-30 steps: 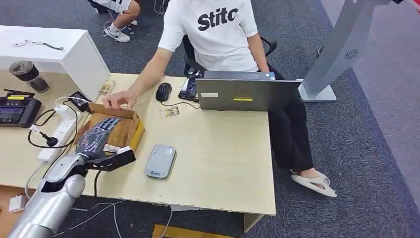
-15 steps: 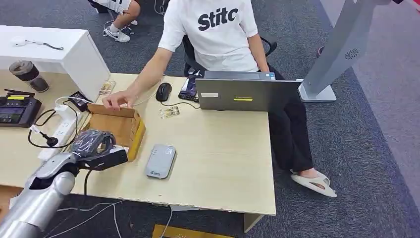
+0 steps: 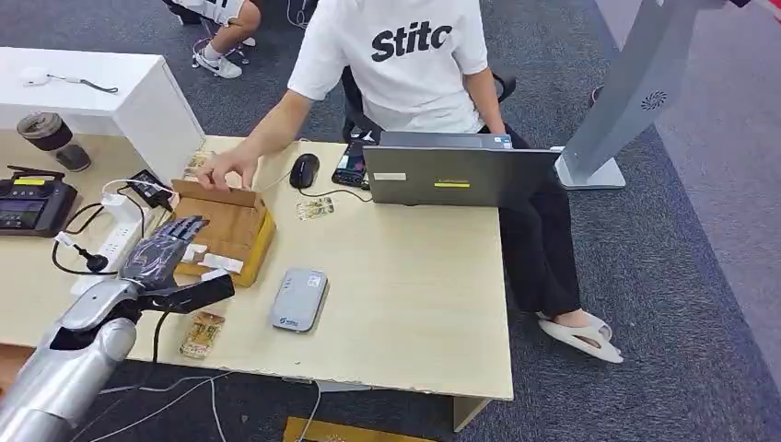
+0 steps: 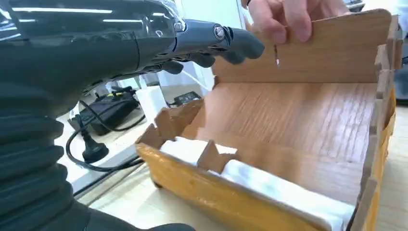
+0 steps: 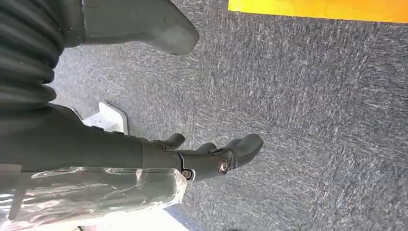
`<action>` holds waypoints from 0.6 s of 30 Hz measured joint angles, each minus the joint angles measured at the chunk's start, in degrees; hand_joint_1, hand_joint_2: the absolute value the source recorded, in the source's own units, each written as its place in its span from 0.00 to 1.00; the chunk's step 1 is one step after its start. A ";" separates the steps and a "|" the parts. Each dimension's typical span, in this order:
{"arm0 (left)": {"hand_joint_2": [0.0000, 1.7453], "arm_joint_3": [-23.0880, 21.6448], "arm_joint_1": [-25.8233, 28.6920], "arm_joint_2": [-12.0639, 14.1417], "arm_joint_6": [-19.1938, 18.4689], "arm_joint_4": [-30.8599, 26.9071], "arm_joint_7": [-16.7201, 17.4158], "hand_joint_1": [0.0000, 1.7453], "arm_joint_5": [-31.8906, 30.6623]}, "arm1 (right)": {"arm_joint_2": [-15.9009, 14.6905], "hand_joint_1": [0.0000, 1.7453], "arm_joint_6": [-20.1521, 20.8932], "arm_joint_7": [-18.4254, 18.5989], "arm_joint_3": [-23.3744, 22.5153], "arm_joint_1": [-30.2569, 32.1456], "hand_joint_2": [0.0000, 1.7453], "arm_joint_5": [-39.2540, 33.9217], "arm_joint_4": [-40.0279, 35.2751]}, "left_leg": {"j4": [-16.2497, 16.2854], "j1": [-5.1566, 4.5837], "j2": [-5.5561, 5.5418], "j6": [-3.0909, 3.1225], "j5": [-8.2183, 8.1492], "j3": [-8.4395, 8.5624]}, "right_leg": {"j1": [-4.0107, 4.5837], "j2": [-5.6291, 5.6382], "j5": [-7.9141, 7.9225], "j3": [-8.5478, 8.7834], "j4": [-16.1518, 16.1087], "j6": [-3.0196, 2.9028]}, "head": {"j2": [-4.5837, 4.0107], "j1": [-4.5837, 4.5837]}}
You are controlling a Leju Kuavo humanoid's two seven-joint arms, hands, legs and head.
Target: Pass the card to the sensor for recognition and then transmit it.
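Left hand (image 3: 158, 255) newly reopened, fingers spread over wooden box (image 3: 241, 232) on pale desk (image 3: 414, 285), grey carpet (image 3: 663, 230) beyond.

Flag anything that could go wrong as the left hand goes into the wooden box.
The person's hand grips the far wall of the wooden box just beyond the left hand, so reaching further could strike it. The white padding pieces lie behind the box's near wall, hard to pinch. A packet lies at the table's near edge by the forearm and could be swept off.
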 joint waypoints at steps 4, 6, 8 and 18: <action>1.00 -0.02 0.07 -0.20 1.86 0.00 0.33 0.00 -0.81 | 0.00 0.00 -0.13 -0.13 0.02 0.04 1.00 -0.07 0.00 | 0.00 0.00 0.00 0.00 0.00 0.00 | 0.00 0.00 0.00 0.00 0.00 0.00 | 0.00 0.00; 1.00 -0.02 0.16 -0.35 2.52 0.00 0.48 0.00 -1.05 | 0.00 0.00 -0.15 -0.22 0.02 0.07 1.00 -0.61 0.00 | 0.00 0.00 0.00 0.00 0.00 0.00 | 0.00 0.00 0.00 0.01 0.00 0.00 | 0.00 0.00; 1.00 -0.02 0.23 -0.48 2.91 0.00 0.59 0.00 -1.16 | 0.00 0.00 -0.15 -0.26 0.02 0.11 1.00 -0.75 0.00 | 0.00 0.00 0.00 0.00 0.00 0.00 | 0.00 0.00 0.00 0.01 0.00 0.00 | 0.00 0.00; 1.00 2.68 4.37 -1.90 9.05 -5.02 2.01 0.00 -1.12 | 0.00 0.00 -1.09 -1.11 0.02 0.76 1.00 -1.86 0.31 | 0.00 -0.01 0.00 0.00 0.00 -0.01 | -0.01 0.01 0.00 0.01 0.00 0.00 | 0.00 0.00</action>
